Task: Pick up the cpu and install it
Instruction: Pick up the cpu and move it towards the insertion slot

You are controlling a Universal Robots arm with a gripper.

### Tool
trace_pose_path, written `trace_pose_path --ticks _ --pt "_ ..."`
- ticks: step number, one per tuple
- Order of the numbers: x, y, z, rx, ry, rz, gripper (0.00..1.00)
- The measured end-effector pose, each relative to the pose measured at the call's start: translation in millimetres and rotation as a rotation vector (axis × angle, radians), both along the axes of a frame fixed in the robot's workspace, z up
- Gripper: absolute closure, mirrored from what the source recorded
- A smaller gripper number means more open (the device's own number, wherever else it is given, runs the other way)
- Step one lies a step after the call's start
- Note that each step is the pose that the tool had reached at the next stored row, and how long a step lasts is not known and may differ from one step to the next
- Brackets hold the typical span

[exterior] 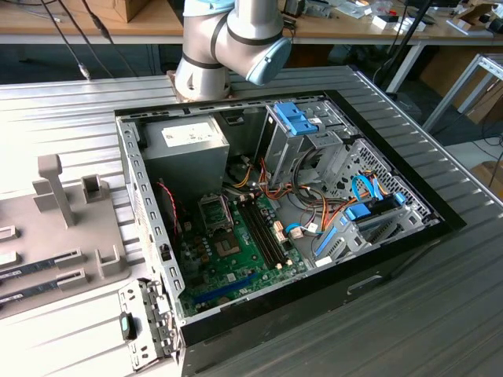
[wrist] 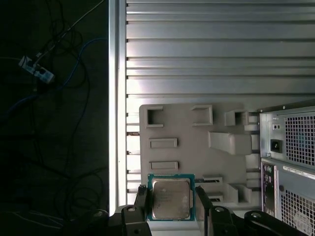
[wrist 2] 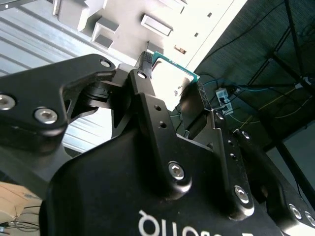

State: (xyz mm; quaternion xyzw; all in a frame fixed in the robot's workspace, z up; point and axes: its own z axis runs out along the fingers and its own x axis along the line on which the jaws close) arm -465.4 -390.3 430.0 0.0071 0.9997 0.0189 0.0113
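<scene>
cpu (wrist: pixel 170 198) is clamped by its edges in the gripper (wrist: pixel 171 192), fingers clenched on it, above the tray (wrist: pixel 197 128) and outside the open case (exterior: pixel 145 196). only thin edges are gripped, so a slip or tilt could drop it or seat it crooked in the socket (exterior: pixel 214 210).

The cpu (wrist: pixel 170 198) is showing a silver-grey top and thin green rim in the black gripper (wrist: pixel 171 195). The tray (wrist: pixel 197 147) is looking pale grey on the ribbed silver table (wrist: pixel 206 49). In the exterior view, the board (exterior: pixel 236 263) is showing green, and blue clips (exterior: pixel 297 118) are sitting at the black case's (exterior: pixel 330 297) twelve o'clock.
</scene>
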Motion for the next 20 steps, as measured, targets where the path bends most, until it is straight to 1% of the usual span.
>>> trace_pose_path --ticks 4,13,17,20 --pt "0.0 0.0 2.4 0.0 0.0 0.0 0.53" --pt "0.3 0.0 2.8 -0.0002 0.0003 0.0 0.53" --pt "2.6 0.0 2.6 -0.0001 0.0001 0.0 0.53" --pt "6.4 0.0 2.6 -0.0001 0.0001 0.0 0.53"
